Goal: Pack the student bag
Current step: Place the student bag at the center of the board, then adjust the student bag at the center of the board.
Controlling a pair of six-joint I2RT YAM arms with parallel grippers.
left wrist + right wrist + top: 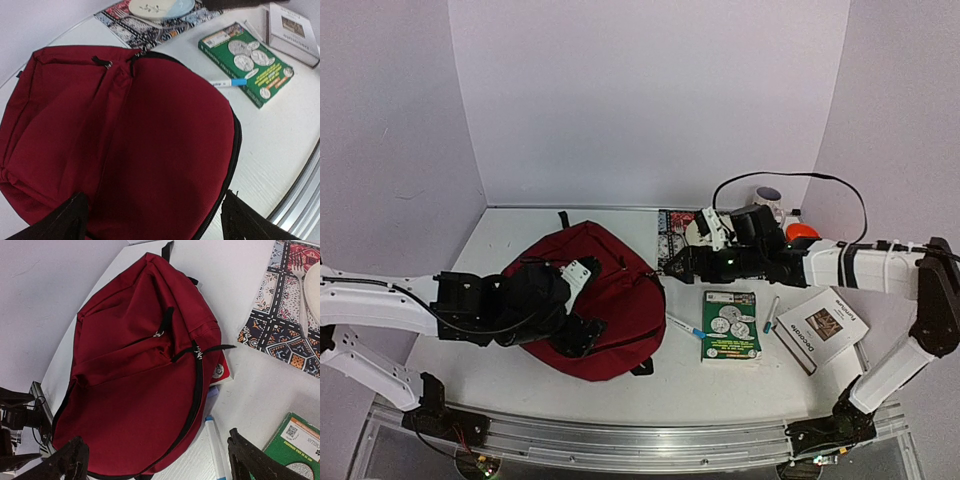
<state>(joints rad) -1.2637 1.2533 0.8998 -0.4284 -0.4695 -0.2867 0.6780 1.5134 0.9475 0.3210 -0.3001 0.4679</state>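
The student bag [605,300] is a dark red backpack lying flat on the white table, left of centre, and its black zipper [198,380] curves round its edge. My left gripper [582,305] hovers over the bag's front panel [150,150]; it is open [155,225], with only cloth below the spread fingers [65,220]. My right gripper [675,265] reaches in from the right, open [160,465], above the bag's edge [135,400] and holding nothing. A red and white book corner [220,372] peeks out at the bag's side.
A green book [731,325] and a white book [822,328] lie right of the bag. A blue-capped marker [685,328] rests between bag and green book, and a pen [771,313] lies nearby. Behind are a patterned placemat [670,235] with a plate [698,228], a cup [768,197] and an orange object [802,233].
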